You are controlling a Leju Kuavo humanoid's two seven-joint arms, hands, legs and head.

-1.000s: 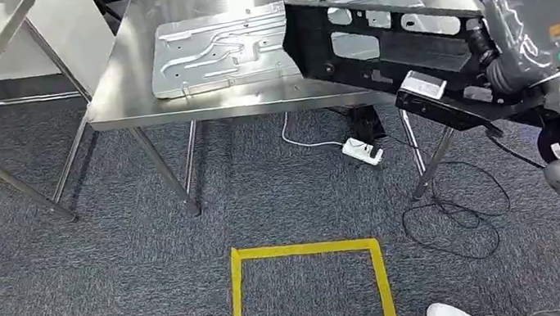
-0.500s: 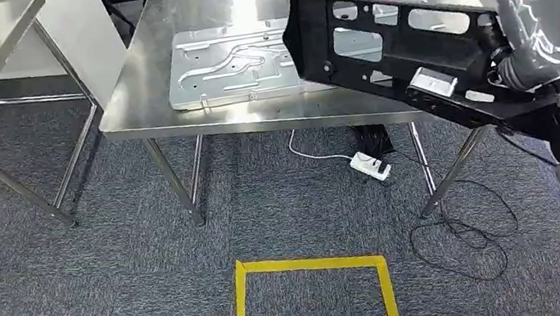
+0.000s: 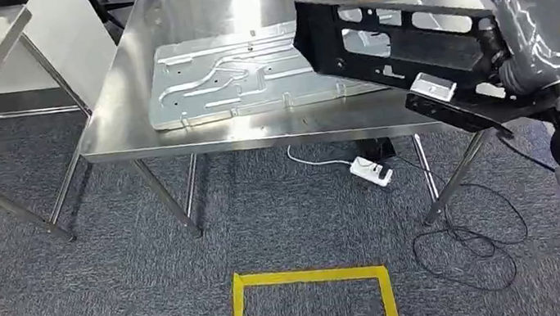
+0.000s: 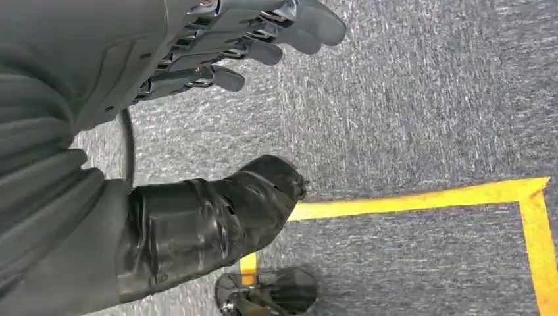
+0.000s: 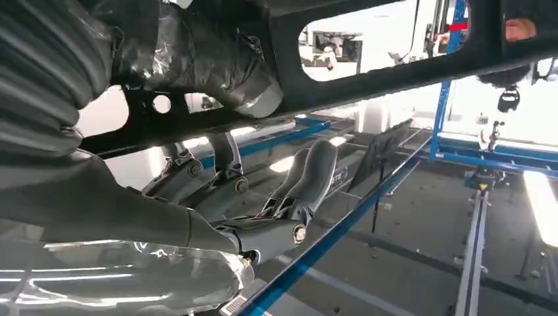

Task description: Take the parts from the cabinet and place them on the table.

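Here the right hand [image 3: 547, 25] is gripping a long black plastic frame [image 3: 397, 46] by its end, the thumb and fingers [image 5: 309, 178] closing around one of its bars in the right wrist view. The frame is stretching away from those fingers out over the steel table [image 3: 131, 121], hanging tilted above the tabletop, its far end over a stamped silver metal panel [image 3: 240, 77] that is lying flat on the table. A small white tag [image 3: 432, 87] is sitting on the frame just short of the fingers; nothing on it is readable. An orange label and a green oval mark are showing on the back of the right hand, too small to read. The left hand [image 4: 217, 49] is hanging over grey carpet [image 4: 428, 99] near yellow floor tape [image 4: 460, 194], its fingers spread and holding nothing.
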